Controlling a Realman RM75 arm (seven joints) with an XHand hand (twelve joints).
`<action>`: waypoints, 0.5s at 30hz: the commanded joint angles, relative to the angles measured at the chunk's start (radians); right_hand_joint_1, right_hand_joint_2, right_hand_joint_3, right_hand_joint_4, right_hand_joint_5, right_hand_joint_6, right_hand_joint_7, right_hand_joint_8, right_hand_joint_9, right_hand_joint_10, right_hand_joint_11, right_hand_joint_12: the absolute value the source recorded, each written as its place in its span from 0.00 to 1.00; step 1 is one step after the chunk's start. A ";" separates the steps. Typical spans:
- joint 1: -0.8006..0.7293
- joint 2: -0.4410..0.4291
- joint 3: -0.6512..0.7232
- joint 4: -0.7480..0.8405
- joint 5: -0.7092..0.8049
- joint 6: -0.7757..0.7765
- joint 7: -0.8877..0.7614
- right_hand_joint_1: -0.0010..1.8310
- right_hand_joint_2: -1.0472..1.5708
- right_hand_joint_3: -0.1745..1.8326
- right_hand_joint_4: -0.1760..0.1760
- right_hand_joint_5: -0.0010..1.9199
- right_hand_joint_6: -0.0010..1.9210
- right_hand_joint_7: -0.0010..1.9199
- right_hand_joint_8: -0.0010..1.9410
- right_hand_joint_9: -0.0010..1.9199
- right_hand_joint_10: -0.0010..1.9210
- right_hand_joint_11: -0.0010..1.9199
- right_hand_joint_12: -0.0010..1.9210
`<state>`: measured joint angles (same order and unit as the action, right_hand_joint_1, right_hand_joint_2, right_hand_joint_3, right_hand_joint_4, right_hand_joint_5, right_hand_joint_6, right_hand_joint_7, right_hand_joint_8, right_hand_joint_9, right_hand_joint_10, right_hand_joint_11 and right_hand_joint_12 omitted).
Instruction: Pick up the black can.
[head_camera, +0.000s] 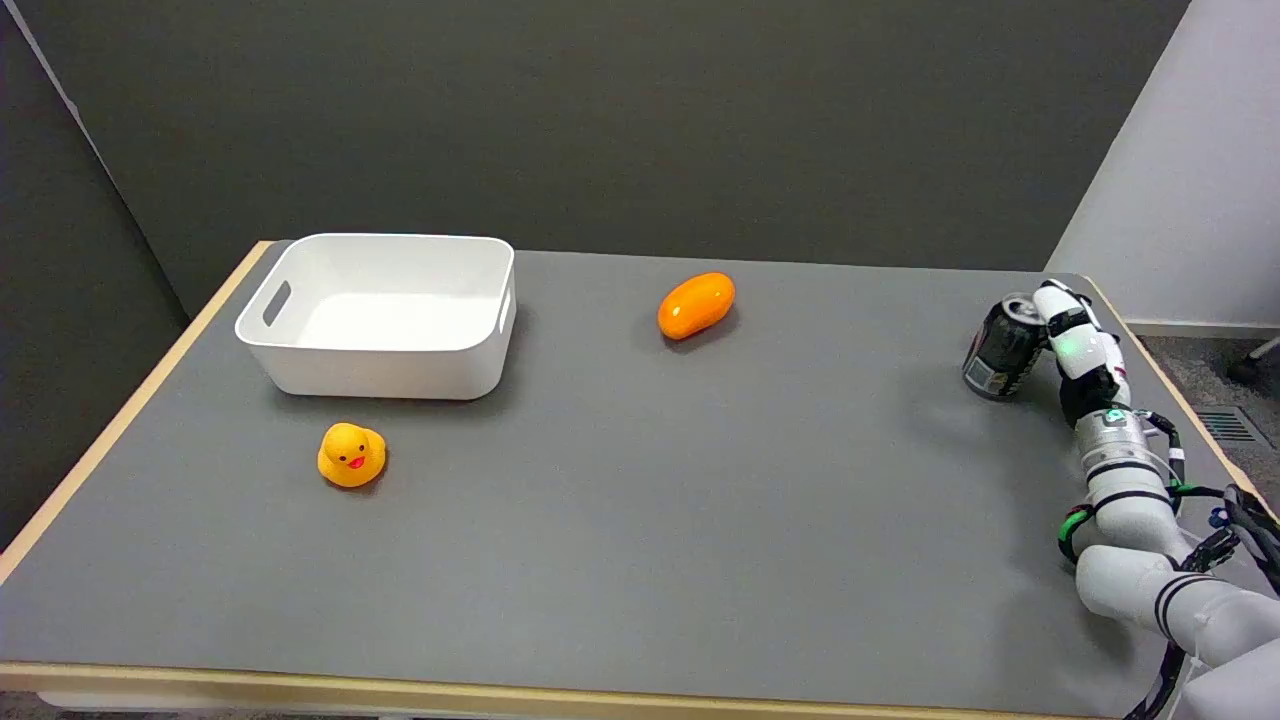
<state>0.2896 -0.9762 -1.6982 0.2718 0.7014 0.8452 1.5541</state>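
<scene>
Step in hand: grasp phase, by my read. Black can (1003, 348) sits at far right of tabletop (640, 520), well right of the orange egg-shaped toy (696, 304) and near the right edge. Can is upright. There's a soft shadow to its left, but can't tell for sure if the base has cleared the tabletop.

Robot hand: right one, just right of the can, touching its side. A white finger (1052, 300) wraps over the can's top rim; rest of the fingers are hidden behind the can or the hand, so how far closed they are is unclear. Judged as not yet holding the can.

Next move, prob.: close grip firmly, lift straight up. Risk: a smooth can could slip or rotate in a partial grip.

White bin (385, 315) and yellow duck (351, 455) lie well left of the orange toy, out of the way.
</scene>
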 joint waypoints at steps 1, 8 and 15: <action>-0.004 0.010 -0.006 0.016 -0.004 0.025 0.005 0.17 0.62 0.54 0.68 0.09 0.20 0.11 0.14 0.05 0.27 0.00 0.44; -0.005 0.007 -0.042 0.041 -0.004 0.030 0.003 0.16 0.61 0.57 0.68 0.07 0.23 0.10 0.17 0.03 0.29 0.00 0.44; -0.011 0.005 -0.043 0.079 -0.029 0.044 0.000 0.16 0.61 0.57 0.67 0.07 0.23 0.10 0.17 0.03 0.30 0.00 0.44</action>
<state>0.2861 -0.9702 -1.7190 0.2975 0.6981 0.8649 1.5562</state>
